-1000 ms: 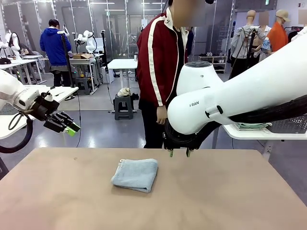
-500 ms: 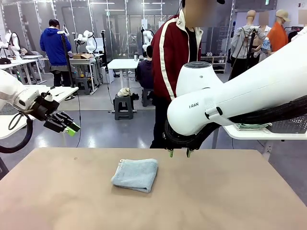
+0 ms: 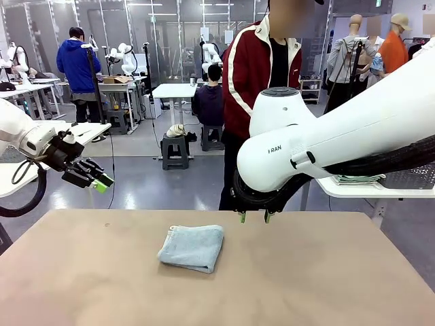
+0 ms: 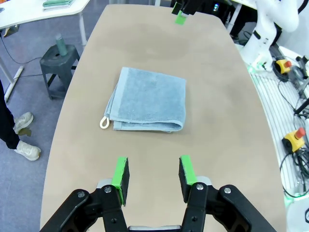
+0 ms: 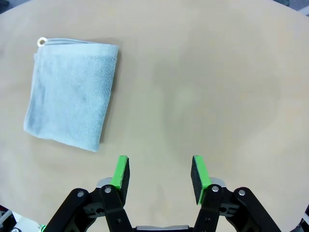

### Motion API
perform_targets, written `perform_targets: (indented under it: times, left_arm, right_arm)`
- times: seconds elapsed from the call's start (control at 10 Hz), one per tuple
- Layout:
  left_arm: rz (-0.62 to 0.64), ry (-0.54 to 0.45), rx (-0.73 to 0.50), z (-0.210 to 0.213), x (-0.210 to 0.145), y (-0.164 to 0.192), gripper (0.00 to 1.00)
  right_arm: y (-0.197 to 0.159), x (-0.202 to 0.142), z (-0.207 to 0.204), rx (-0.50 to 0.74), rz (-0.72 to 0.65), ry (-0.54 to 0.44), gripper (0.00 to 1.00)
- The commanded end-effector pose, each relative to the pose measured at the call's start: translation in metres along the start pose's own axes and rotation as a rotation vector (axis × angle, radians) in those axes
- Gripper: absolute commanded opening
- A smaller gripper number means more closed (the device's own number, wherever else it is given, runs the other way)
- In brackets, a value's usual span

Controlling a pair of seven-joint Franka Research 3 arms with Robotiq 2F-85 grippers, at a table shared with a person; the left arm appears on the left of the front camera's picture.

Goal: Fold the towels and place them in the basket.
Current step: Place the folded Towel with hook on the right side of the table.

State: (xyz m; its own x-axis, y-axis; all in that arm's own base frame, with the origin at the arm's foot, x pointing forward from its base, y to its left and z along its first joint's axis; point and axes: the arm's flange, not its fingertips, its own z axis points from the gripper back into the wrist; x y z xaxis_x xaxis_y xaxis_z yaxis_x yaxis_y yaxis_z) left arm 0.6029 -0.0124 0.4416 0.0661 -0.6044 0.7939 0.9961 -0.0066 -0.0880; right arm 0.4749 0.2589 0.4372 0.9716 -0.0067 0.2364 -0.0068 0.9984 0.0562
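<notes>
Towel (image 3: pixel 192 247): grey-blue terry cloth, nubby pile, folded into a thick near-square pad. It lies flat on the tan matte table (image 3: pixel 312 285), a bit left of centre. A small pale loop tab (image 4: pixel 104 123) sticks out at one corner, and the layered edges show along one side, w/ a rounded fold opposite. In the right wrist view the towel (image 5: pixel 72 106) sits upper left, loop at its top corner.

R gripper (image 3: pixel 254 219) hangs well above the table near the far edge, right of the towel and apart from it. Its jaws are spread, green pads facing, nothing between them but bare tabletop (image 5: pixel 159 176).

L gripper (image 3: pixel 103 182) is held up in the air off the table's left side, well apart from the towel, fingers angled down. Its jaws are also parted, w/ nothing gripped (image 4: pixel 153 174).

Person in a red jacket w/ white stripes (image 3: pixel 262 75) stands at the far side, partly behind the R arm.
</notes>
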Motion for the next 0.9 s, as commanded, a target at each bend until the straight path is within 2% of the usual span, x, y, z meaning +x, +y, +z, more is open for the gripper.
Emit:
perform_targets:
  times: [0.0, 0.1, 0.2, 0.4, 0.8]
  left_arm:
    - [-0.010, 0.000, -0.007, 0.000, 0.001, 0.003, 0.54]
    - [-0.010, 0.000, -0.007, 0.000, 0.001, 0.003, 0.54]
    - [-0.010, 0.000, -0.007, 0.000, 0.001, 0.003, 0.54]
    - [-0.010, 0.000, -0.007, 0.000, 0.001, 0.003, 0.54]
    - [-0.010, 0.000, -0.007, 0.000, 0.001, 0.003, 0.54]
  right_arm:
    - [0.005, 0.001, -0.002, -0.021, -0.024, -0.022, 0.65]
    - [0.000, 0.000, 0.000, 0.000, 0.000, 0.000, 0.65]
    - [0.007, -0.013, -0.002, -0.003, -0.033, -0.002, 0.65]
    - [0.028, -0.034, -0.021, 0.041, -0.108, 0.038, 0.65]
    - [0.072, -0.047, -0.066, 0.129, -0.286, 0.022, 0.65]
